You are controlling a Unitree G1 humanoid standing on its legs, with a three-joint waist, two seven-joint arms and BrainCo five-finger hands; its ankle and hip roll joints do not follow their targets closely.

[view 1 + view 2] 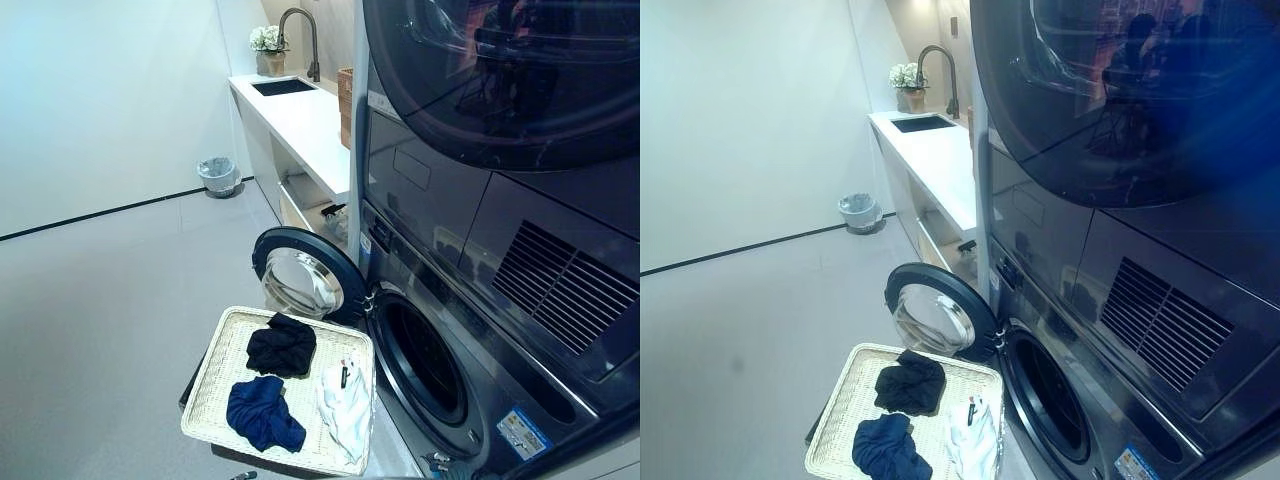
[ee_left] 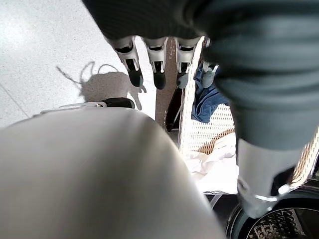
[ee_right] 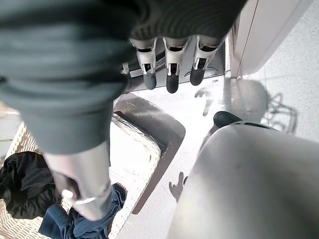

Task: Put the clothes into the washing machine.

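I see the black garment (image 1: pixel 281 347), dark blue garment (image 1: pixel 262 411) and white garment (image 1: pixel 345 404) lying apart in the flat white wicker basket (image 1: pixel 218 358) beside the dark front-loading washing machine (image 1: pixel 470 330), its round door (image 1: pixel 303 277) swung open; my left hand (image 2: pixel 158 64) and right hand (image 3: pixel 169 67) hang with fingers relaxed, empty, above the floor

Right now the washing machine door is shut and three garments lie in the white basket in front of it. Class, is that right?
Not quite. The washing machine door stands open, as the left eye view shows. Three garments do lie in the white basket: black, blue and white.
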